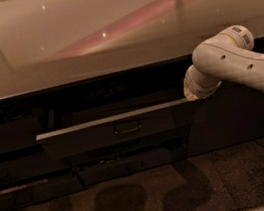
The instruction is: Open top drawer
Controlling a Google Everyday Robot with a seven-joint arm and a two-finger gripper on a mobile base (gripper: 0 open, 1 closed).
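Kitchen-like setting in dim light: long glossy worktop (112, 50) at 12 o'clock over dark handled drawers (132, 164), top drawer (101, 133) standing open, claw (193, 96) at 3 o'clock by its corner.
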